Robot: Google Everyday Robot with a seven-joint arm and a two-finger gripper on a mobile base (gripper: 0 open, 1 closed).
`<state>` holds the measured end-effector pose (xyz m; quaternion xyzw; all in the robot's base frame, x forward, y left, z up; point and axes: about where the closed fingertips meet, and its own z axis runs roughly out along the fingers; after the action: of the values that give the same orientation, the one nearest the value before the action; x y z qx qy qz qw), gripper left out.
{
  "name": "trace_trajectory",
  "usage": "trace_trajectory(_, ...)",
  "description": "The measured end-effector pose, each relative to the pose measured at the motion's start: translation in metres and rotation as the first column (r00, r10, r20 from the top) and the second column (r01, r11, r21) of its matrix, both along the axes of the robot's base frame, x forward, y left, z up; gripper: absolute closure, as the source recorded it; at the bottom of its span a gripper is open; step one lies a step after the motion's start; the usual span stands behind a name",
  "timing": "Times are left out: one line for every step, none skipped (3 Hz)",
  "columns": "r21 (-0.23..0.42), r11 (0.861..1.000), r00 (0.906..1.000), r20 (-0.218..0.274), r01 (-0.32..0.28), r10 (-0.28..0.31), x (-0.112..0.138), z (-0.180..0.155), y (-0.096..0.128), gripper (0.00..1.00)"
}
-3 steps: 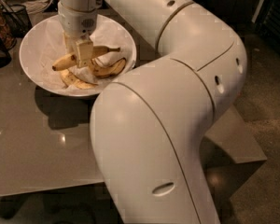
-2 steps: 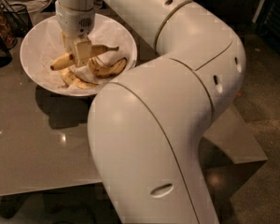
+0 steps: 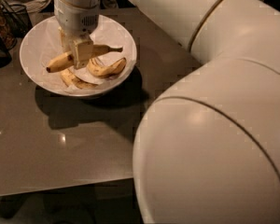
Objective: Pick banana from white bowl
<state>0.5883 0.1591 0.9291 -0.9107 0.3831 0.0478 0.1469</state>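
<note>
The white bowl [image 3: 35,38], lined with white paper, stands on the grey table at the upper left. The long yellow banana [image 3: 58,63] lies across the bowl, dark tip to the left and stem to the right. My gripper [image 3: 80,55] comes straight down over the bowl, and its fingers [image 3: 82,52] are closed around the banana's middle. The banana seems to hang slightly above the other fruit. The gripper hides the banana's middle part.
Two shorter brown-marked bananas lie in the bowl, one at the right [image 3: 106,68] and one at the front [image 3: 74,80]. A dark wire basket [image 3: 7,20] stands left of the bowl. My arm's large white links [image 3: 214,125] fill the right side. The table's front edge [image 3: 60,185] runs across the bottom left.
My arm's white links have shifted. The long banana now sits level in the gripper's fingers, raised a little from where it lay among the other bananas.
</note>
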Motion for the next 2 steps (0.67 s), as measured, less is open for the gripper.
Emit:
trace_trajectory(0.001,1.0,1.0,0.001,0.0,0.0,-0.001,0.0,0.0,1.0)
trace_trajectory(-0.001,1.0,0.9999,-0.002,-0.012,0.012,-0.016,0.003,0.004,1.0)
